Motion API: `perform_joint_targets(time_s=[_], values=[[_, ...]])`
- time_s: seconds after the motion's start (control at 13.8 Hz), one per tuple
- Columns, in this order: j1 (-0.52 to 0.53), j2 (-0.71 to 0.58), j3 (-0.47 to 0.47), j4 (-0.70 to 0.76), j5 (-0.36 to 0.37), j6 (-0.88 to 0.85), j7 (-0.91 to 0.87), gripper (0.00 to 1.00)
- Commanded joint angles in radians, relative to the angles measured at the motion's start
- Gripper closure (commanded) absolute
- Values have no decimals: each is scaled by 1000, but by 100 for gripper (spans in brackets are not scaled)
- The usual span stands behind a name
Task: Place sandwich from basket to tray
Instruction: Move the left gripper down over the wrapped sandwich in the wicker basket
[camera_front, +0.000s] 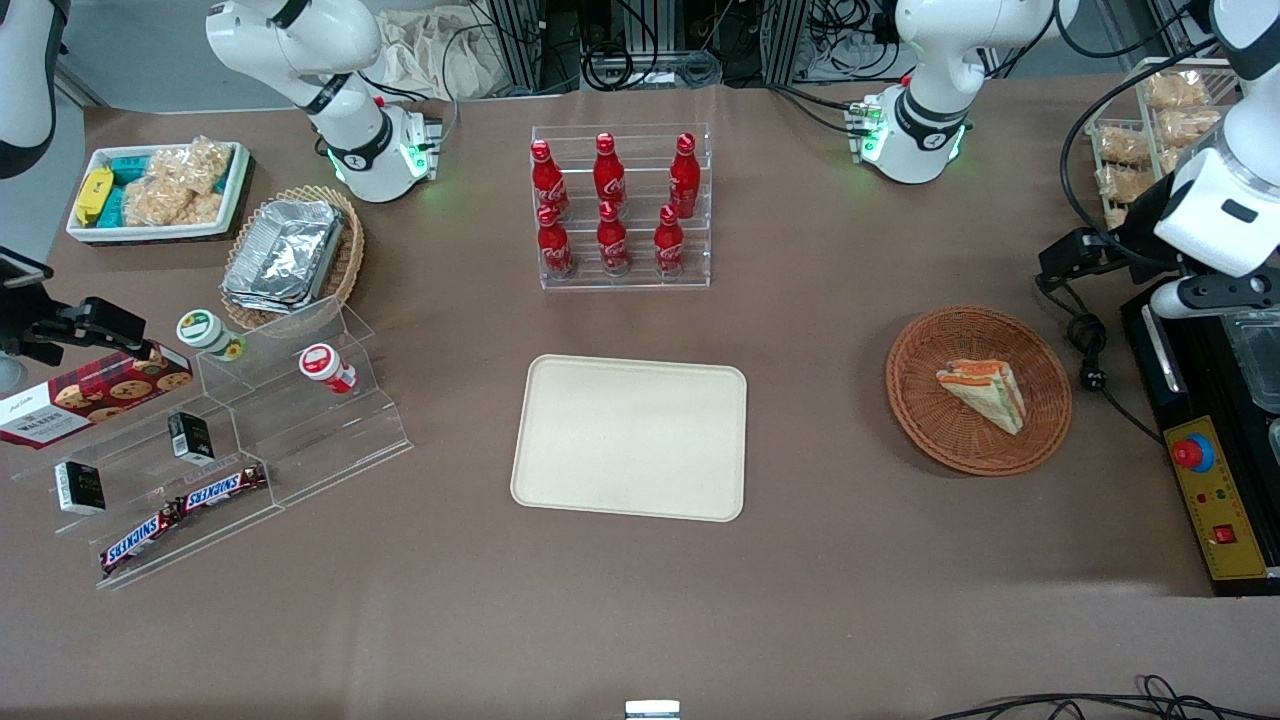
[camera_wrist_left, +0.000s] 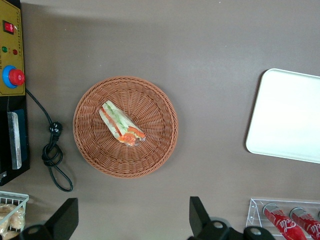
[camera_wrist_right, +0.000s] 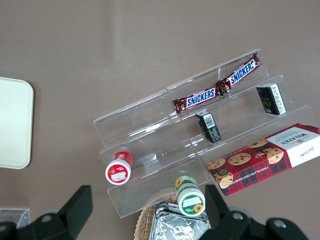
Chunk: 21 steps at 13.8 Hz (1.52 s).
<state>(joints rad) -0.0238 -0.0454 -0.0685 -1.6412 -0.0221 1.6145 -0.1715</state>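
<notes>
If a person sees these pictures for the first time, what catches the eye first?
Probably the red bottles in the clear rack, then the cream tray nearer the camera. Toward the working arm's end, the sandwich lies in the brown basket; the open gripper hovers high above it.

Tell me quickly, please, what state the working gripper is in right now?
Left gripper: open, holding nothing, high above the table beside the basket; the sandwich lies in the basket, untouched.
</notes>
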Motion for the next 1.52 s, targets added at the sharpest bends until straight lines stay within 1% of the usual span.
perform_joint_targets(time_s=[0.0, 0.14, 0.22, 0.36, 0.51, 0.58, 0.94, 1.16, 1.45], values=[[-4, 16, 4, 34, -1, -31, -5, 0], [2, 16, 10, 32, -12, -36, -35, 0], [2, 16, 10, 20, -10, -42, -95, 0], [5, 16, 12, -20, -18, -45, -311, 0], [13, 15, 15, -77, -33, -38, -400, 0], [28, 15, 13, -115, -33, -7, -440, 0], [44, 16, 15, -395, -24, 316, -636, 0], [57, 38, 15, -581, -21, 569, -717, 0], [74, 175, 16, -600, -13, 706, -752, 0]])
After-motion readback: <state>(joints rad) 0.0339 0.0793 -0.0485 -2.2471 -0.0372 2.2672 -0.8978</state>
